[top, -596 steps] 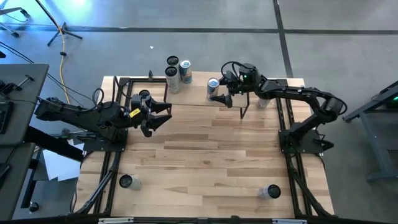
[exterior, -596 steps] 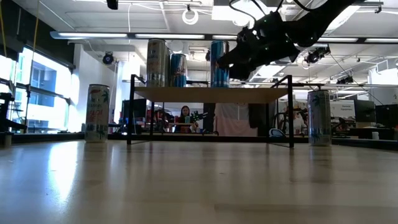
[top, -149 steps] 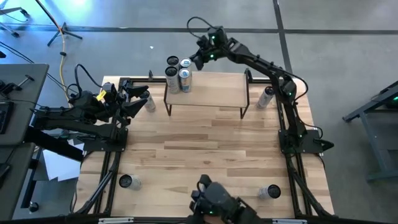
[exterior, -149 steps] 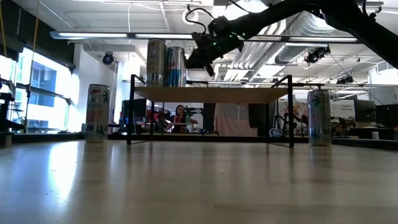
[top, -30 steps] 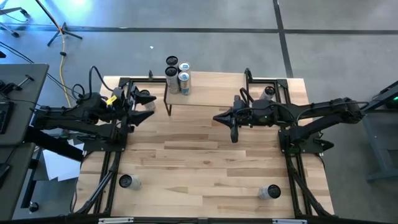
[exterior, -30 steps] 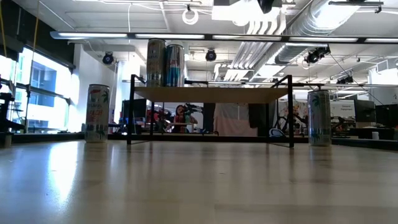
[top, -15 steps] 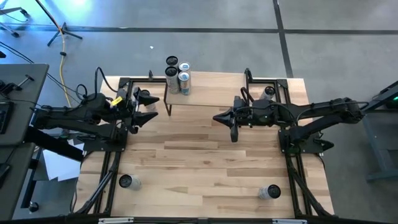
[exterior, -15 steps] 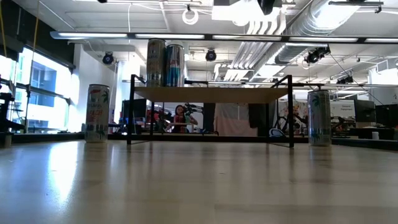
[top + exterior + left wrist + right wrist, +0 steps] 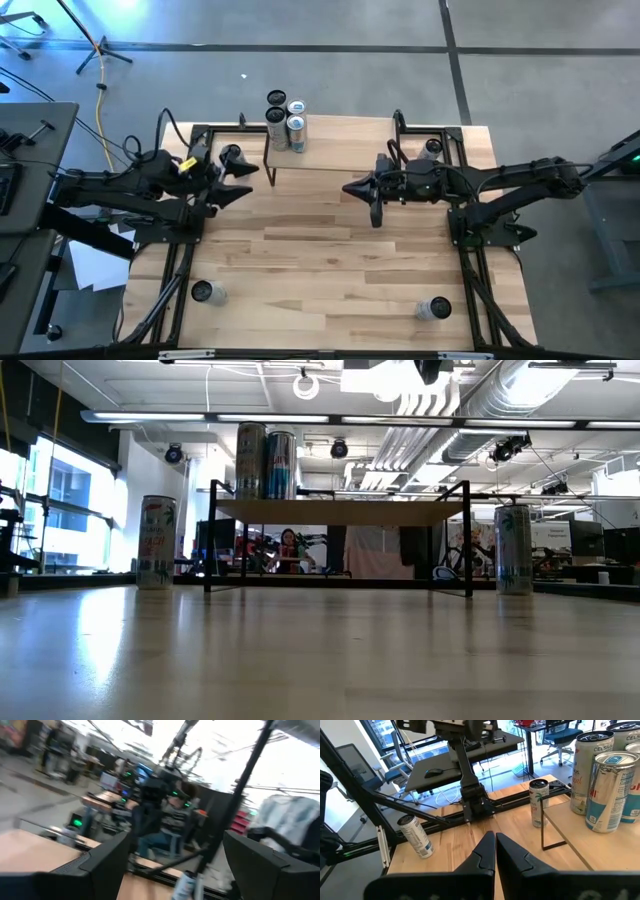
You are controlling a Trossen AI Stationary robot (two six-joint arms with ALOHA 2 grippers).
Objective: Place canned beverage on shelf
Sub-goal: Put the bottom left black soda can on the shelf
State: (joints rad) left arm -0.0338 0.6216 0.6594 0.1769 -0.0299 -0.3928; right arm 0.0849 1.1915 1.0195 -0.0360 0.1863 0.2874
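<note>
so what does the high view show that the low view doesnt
Only the high view: both arms, the left gripper with fingers open beside the left table can, the right gripper with fingers shut in front of the shelf, and two front cans near the table's front edge.
Only the low view: a seated person in the room behind, seen under the shelf board.
Both: the shelf, the shelf cans on it, the left table can and the right table can at its ends.
</note>
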